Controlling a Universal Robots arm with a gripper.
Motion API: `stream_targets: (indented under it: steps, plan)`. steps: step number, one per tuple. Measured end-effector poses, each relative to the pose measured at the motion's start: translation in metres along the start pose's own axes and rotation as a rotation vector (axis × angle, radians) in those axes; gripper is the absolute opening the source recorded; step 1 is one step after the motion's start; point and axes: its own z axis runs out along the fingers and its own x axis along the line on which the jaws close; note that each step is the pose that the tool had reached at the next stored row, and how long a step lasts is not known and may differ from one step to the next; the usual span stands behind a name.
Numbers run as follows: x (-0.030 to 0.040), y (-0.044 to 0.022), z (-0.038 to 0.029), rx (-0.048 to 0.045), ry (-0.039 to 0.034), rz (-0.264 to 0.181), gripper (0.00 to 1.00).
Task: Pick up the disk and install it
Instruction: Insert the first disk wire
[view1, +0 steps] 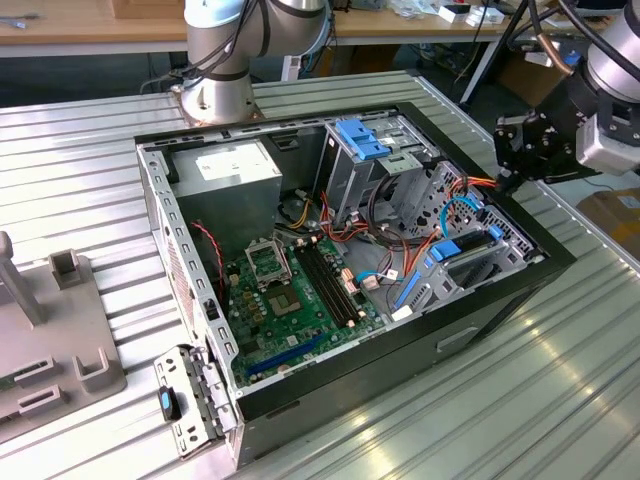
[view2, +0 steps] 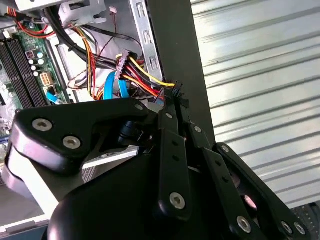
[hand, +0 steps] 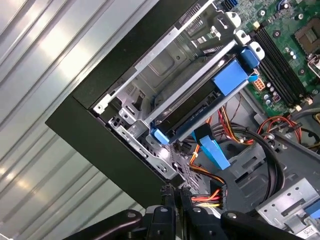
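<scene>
Exterior view: gripper (view1: 505, 178) hangs over the edge of the PC case (view1: 520, 300) at that view's right, close above the drive cage (hand: 150, 75). Both wrist views show the fingers (view2: 170, 125) pressed together, with power cable wires held between them.

The disk (hand: 196, 111) isn't in the gripper. It lies in the cage bay, a dark slab with a blue frame, blue tab end toward the motherboard (hand: 280, 30). Can't tell if it's fully seated.

Risks, my read:
- Tips are closed on wires of the red/orange/yellow power cable bundle (view2: 142, 70). Any descent or sideways move could tug its connector.
- Black case wall (view2: 172, 45) is just beside the tips, so a small lateral error puts a finger into sheet metal.
- Pinched fingers can't grasp the frame. Pushing on the slab with them could skid off onto the blue data cables (view2: 112, 82).
- If the disk is cocked in the rails, pressing would jam it.
</scene>
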Motion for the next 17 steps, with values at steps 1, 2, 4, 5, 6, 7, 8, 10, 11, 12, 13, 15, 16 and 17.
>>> stream_targets:
  steps: [1,2,4,5,6,7,8,10,11,12,13,15,16,17]
  plan:
    - [0.0000,0.0000,0.0000,0.0003,0.0049,0.019,0.16]
    - [0.0000,0.0000,0.0000,0.0005,0.0075,0.029,0.16]
    - [0.0000,0.0000,0.0000,0.0009,0.0127,0.049,0.16]
    - [0.0000,0.0000,-0.0001,0.0011,0.0148,0.057,0.16]
    - [0.0000,0.0000,0.0000,0.0014,0.0179,0.069,0.16]
    - [0.0000,0.0000,-0.0001,0.0016,0.0209,0.080,0.16]
    - [0.0000,0.0000,-0.0001,0.0017,0.0234,0.090,0.16]
    - [0.0000,0.0000,0.0000,0.0027,0.0336,0.129,0.16]
    - [0.0000,0.0000,0.0000,0.0027,0.0340,0.131,0.16]
    - [0.0000,0.0000,-0.0001,0.0026,0.0345,0.132,0.16]
    - [0.0000,0.0000,-0.0001,0.0026,0.0347,0.133,0.16]
    - [0.0000,0.0000,-0.0001,0.0027,0.0352,0.136,0.16]
    - [0.0000,0.0000,-0.0001,0.0027,0.0354,0.136,0.16]
    - [0.0000,0.0000,-0.0001,0.0027,0.0355,0.137,0.16]
